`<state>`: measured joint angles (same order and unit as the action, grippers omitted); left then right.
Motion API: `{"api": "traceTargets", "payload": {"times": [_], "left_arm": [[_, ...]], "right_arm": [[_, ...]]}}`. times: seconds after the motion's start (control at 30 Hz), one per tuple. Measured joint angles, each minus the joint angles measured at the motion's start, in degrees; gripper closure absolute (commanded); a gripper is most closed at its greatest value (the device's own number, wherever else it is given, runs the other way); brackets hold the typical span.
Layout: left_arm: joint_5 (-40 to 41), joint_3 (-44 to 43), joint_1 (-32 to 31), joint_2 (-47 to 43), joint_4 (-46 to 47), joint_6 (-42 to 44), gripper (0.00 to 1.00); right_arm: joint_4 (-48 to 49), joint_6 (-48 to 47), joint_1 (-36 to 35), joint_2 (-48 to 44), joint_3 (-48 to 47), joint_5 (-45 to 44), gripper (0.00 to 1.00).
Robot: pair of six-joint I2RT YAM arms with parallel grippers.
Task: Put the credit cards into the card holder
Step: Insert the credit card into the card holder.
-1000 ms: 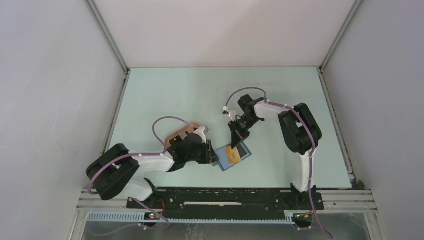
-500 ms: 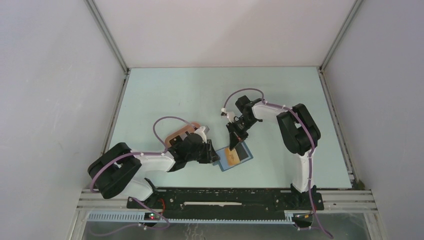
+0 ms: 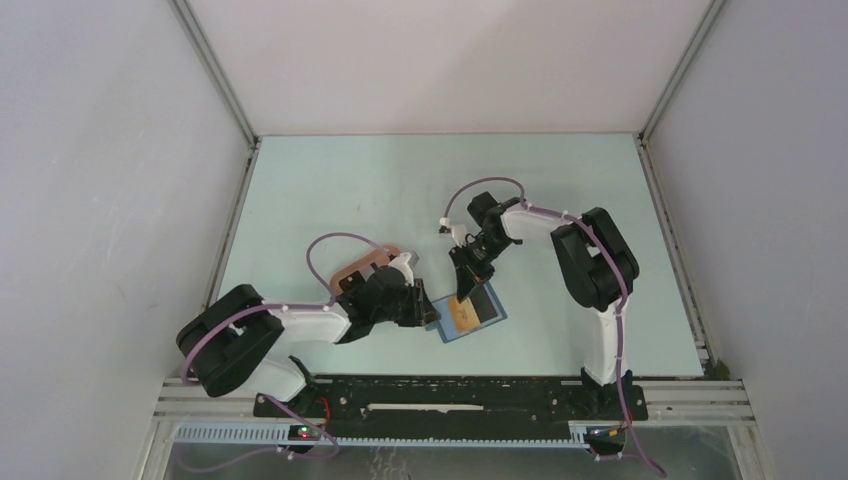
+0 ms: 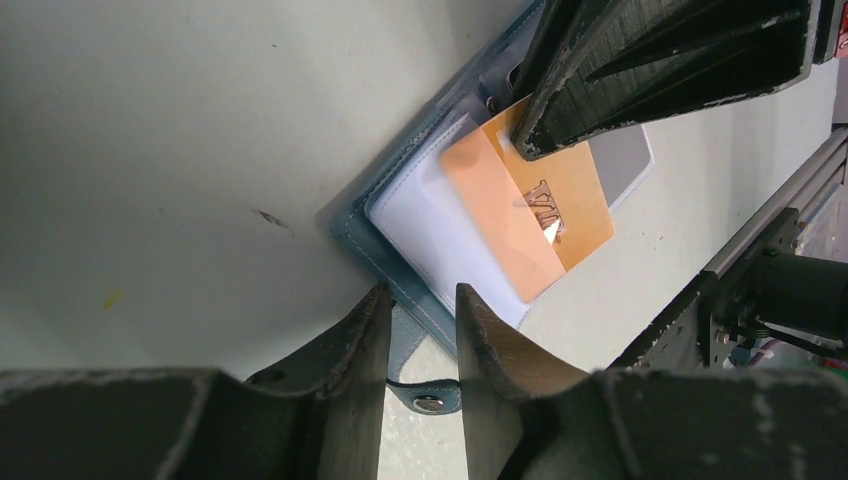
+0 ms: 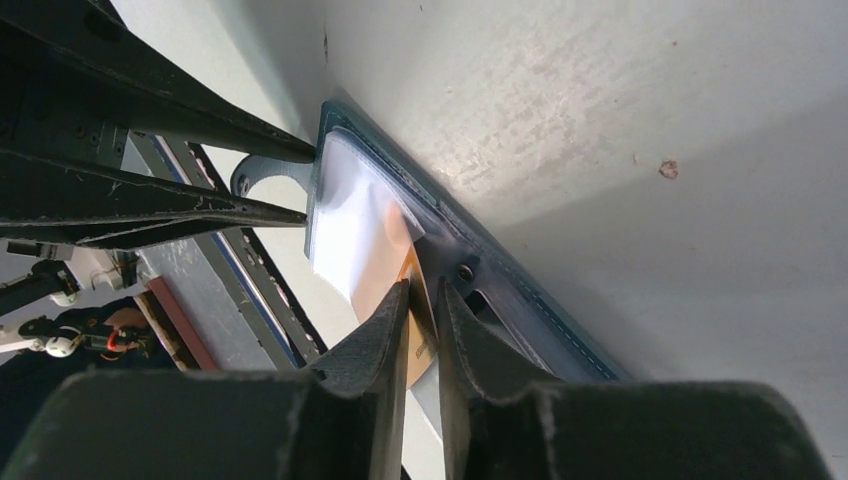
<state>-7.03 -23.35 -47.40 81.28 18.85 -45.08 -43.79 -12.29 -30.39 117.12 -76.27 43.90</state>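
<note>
The blue card holder (image 3: 478, 318) lies open on the table near the front, seen too in the left wrist view (image 4: 400, 170) and the right wrist view (image 5: 545, 290). A tan-orange credit card (image 4: 565, 195) sits partly tucked under its clear pocket, one end sticking out. My right gripper (image 5: 424, 292) straddles that free end (image 5: 418, 345), jaws a narrow gap apart and wider than the card. My left gripper (image 4: 422, 312) is closed across the holder's snap tab (image 4: 430, 402) at the holder's left edge. In the top view the left gripper (image 3: 428, 312) and the right gripper (image 3: 466, 287) are apart, at the holder's left and back edges.
A pink-brown oval tray (image 3: 362, 266) lies just behind the left wrist. The black base rail (image 3: 450, 400) runs along the near table edge, close to the holder. Grey walls enclose the table on three sides.
The right gripper's jaws have parted slightly from the orange card, and that arm has edged toward the holder. The left gripper stays on the tab.
</note>
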Motion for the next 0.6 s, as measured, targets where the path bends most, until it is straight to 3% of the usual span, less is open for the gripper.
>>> {"api": "traceTargets", "payload": {"times": [0.3, 0.6], "left_arm": [[1.1, 0.0, -0.1, -2.5, -3.2, 0.0, 0.64], [4.1, 0.6, -0.1, -16.3, -8.4, 1.1, 0.61]], "right_arm": [[0.4, -0.4, -1.5, -0.1, -0.2, -1.9, 0.70], [0.4, -0.4, -1.5, -0.1, -0.2, -1.8, 0.70]]}}
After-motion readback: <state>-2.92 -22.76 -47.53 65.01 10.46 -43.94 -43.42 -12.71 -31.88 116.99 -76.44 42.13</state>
